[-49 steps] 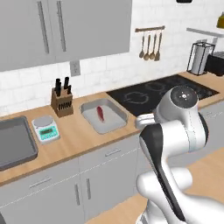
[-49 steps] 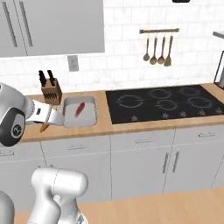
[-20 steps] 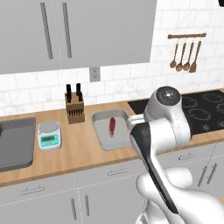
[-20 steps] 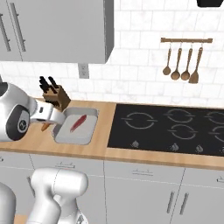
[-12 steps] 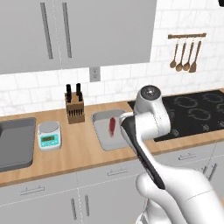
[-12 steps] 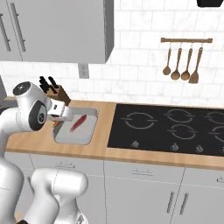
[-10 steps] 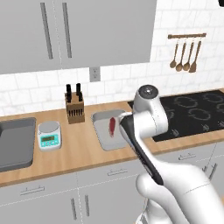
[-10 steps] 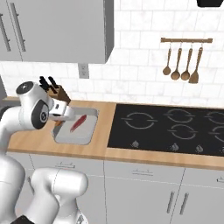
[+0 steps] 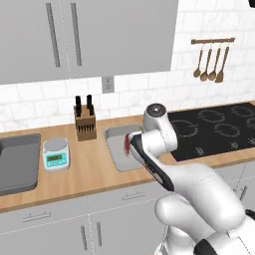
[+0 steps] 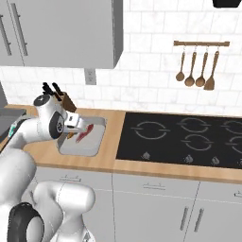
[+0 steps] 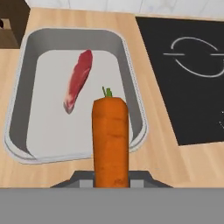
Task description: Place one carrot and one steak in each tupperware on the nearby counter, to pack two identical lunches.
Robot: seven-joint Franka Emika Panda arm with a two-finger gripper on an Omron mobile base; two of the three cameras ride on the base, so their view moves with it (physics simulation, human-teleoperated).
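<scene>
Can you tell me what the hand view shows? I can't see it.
A carrot held in the shut tool hangs above a grey tupperware with one steak inside, on the wooden counter.

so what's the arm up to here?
The claw is shut on a carrot and holds it over the near rim of a grey tupperware on the wood counter, beside the black cooktop. One steak already lies inside that container. The carrot is not yet set down, so this box has its meat but lacks its carrot. A knife block and a small scale stand further left on the counter.
</scene>
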